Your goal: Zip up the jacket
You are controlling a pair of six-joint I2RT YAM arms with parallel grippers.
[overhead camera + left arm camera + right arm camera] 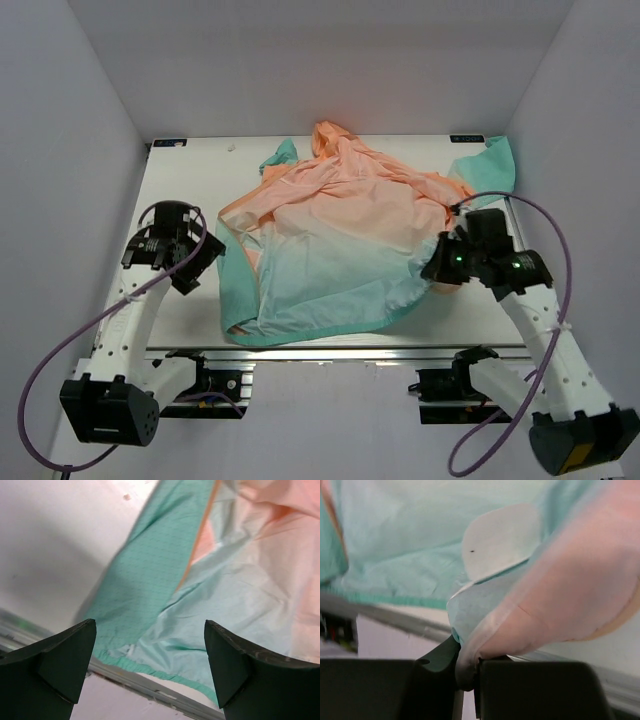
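left gripper (150,635) hanging wide open over the jacket (340,240) hem, holding nothing; right gripper (467,666) pinching jacket edge; white tag (500,540) too blurry to read.

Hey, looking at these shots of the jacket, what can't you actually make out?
- Zipper slider: in no view; folds of the crumpled jacket cover the front in the top view.
- Orange strip, left wrist view: cut off by the top edge.
- Which part the right hand pinches: right wrist view too close, fabric fills it.

Rumpled peach-to-teal jacket (330,240) on table
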